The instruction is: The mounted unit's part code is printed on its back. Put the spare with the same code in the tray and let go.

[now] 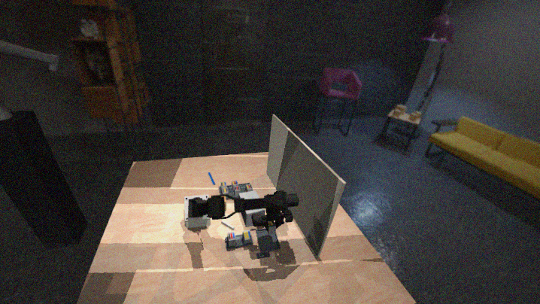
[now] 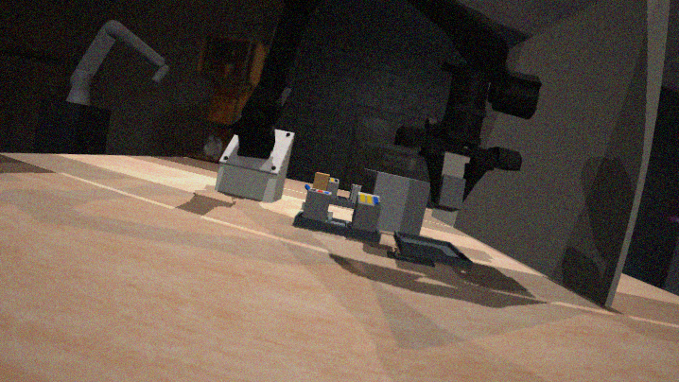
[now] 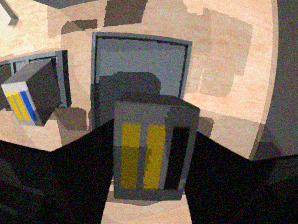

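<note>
From the counter's left edge going right, I saw the robot's white base [image 1: 197, 223] [image 2: 249, 180], then a holder [image 1: 238, 246] [image 2: 338, 230] [image 3: 63, 92] with spare blocks. Next, my gripper [image 1: 271, 226] [image 2: 452, 189] [image 3: 148, 125] was squeezing a gray spare [image 2: 452, 189] [image 3: 158, 115] with two yellow stripes and one black, above the tray [image 1: 268, 244] [image 2: 434, 250] [image 3: 170, 60]. A tall board [image 1: 313, 181] [image 2: 536, 180] [image 3: 289, 75] stood nearer the right edge.
</note>
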{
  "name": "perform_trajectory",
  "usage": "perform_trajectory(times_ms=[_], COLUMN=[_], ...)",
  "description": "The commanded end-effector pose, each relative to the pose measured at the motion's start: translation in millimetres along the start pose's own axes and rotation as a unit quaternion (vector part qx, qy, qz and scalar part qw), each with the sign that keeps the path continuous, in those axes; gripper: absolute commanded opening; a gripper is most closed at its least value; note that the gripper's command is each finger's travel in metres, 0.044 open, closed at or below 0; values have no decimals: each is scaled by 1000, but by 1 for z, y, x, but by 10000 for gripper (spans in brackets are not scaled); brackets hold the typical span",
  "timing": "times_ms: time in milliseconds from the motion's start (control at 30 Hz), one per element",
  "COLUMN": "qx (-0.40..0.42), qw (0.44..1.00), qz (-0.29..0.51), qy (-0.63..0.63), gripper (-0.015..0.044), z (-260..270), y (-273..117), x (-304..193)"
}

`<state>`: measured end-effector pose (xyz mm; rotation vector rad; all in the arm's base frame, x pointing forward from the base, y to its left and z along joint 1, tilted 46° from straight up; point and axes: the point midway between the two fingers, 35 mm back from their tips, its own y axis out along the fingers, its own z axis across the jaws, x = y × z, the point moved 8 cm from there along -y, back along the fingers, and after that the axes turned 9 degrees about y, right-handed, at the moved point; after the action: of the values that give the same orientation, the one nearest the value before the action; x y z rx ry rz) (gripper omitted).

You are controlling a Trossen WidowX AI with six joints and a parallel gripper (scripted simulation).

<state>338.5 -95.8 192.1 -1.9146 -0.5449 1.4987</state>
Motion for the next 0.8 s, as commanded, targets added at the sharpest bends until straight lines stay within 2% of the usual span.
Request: perform_trajectory(times_ms=[0, 767], qx=[0, 0], qw=[1000, 1000], qz=[1, 2], qy=[-3, -3], gripper=[0, 0], z=[1, 3], y=[4, 23], x=[1, -1])
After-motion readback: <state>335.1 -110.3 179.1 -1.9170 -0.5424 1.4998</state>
